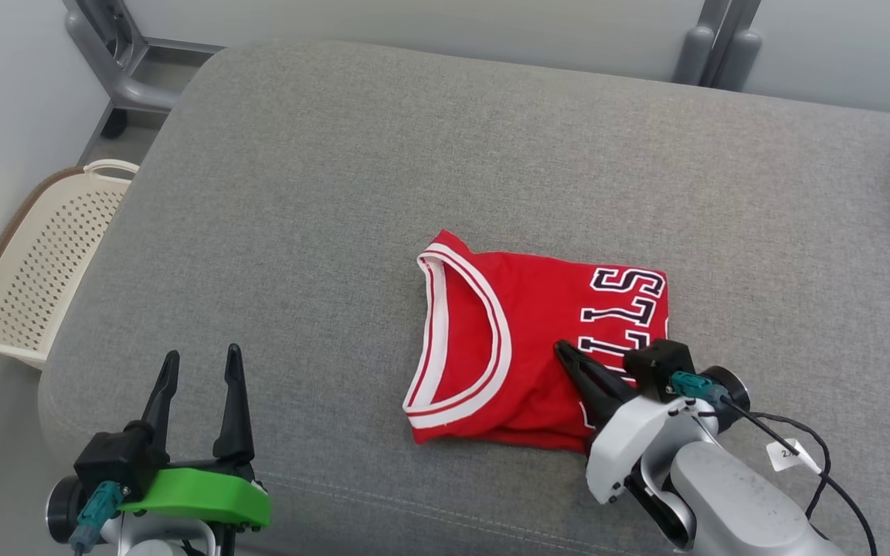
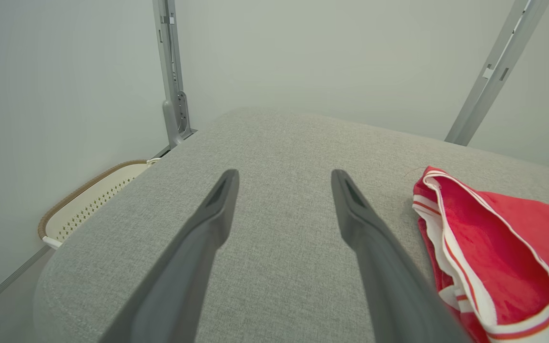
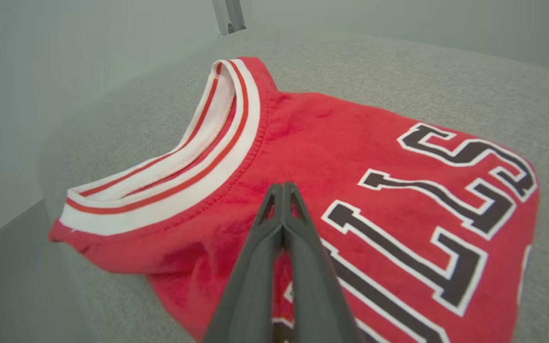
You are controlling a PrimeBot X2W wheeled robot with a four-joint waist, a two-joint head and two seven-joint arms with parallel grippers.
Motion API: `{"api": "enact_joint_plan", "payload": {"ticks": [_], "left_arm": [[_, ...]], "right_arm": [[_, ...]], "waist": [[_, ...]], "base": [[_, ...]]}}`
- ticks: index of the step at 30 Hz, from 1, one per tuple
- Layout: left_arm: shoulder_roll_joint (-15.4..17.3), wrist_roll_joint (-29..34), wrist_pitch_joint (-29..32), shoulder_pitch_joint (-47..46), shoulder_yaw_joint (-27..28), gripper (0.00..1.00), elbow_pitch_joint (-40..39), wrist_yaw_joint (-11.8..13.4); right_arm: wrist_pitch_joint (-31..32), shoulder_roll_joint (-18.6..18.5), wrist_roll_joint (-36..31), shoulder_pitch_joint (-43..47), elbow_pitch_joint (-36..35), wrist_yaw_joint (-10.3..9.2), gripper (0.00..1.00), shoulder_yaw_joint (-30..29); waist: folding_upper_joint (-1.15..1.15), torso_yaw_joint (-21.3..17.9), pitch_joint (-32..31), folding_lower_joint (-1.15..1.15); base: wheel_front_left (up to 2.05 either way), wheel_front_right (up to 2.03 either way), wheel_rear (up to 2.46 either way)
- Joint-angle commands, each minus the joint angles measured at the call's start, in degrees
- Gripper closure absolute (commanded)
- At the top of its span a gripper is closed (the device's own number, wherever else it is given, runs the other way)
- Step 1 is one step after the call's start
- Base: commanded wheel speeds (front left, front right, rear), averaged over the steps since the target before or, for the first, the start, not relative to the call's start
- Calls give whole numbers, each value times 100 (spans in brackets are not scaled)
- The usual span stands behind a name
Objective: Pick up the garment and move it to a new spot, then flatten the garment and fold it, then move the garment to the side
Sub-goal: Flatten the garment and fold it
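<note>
Red folded jersey (image 1: 522, 347), white-striped collar, lies at centre frame on the grey fabric cushion (image 1: 337, 193). Black lettering reads "LLS"; remainder hidden under the right gripper (image 1: 563, 350), fingers pressed together, grip on cloth indeterminate. Left gripper (image 1: 203, 354), lower left: fingers spread.

A red jersey (image 1: 522, 363) of soft, matt, slightly fuzzy cloth with ribbed white trim. Beneath it, a grey cushion (image 1: 321, 193) of coarse, matt woven fabric. A cream basket (image 1: 35, 262) of smooth perforated plastic. The left gripper (image 1: 203, 351) has matt dark fingers (image 1: 235, 401) above a smooth green plastic cover (image 1: 198, 494).
</note>
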Motion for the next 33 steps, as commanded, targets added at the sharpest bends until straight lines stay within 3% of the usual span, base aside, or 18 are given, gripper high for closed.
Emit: {"api": "enact_joint_plan", "payload": {"ticks": [1,11,24,30,31,32,33], "left_arm": [[5,-15,-11,-77,20,0,0,-17],[5,-45,-11,-155,5,0,27,-33],[5,-14,-11,-120,3,0,61,-25],[5,-21,-11,-63,16,0,37,-9],[5,-17,-11,-57,16,0,31,-2],[5,-12,-11,-48,19,0,21,4],[5,3,-11,-32,32,0,-2,8]], "right_arm": [[-24,3,-61,60,-12,-5,100,-42],[-25,272,-604,294,135,-5,100,-357],[-26,528,-270,366,214,-5,100,549],[-26,452,-18,312,-26,-5,98,446],[-26,424,20,337,-151,-5,55,370],[-26,367,52,372,-284,-5,0,268],[-26,235,86,456,-535,-5,0,34]], "waist": [[0,10,11,0],[0,75,109,0],[0,185,34,0],[0,116,20,0],[0,100,14,0],[0,82,8,0],[0,39,-6,0]], "base": [[0,0,0],[0,0,0],[0,0,0],[0,0,0],[0,0,0],[0,0,0],[0,0,0]]}}
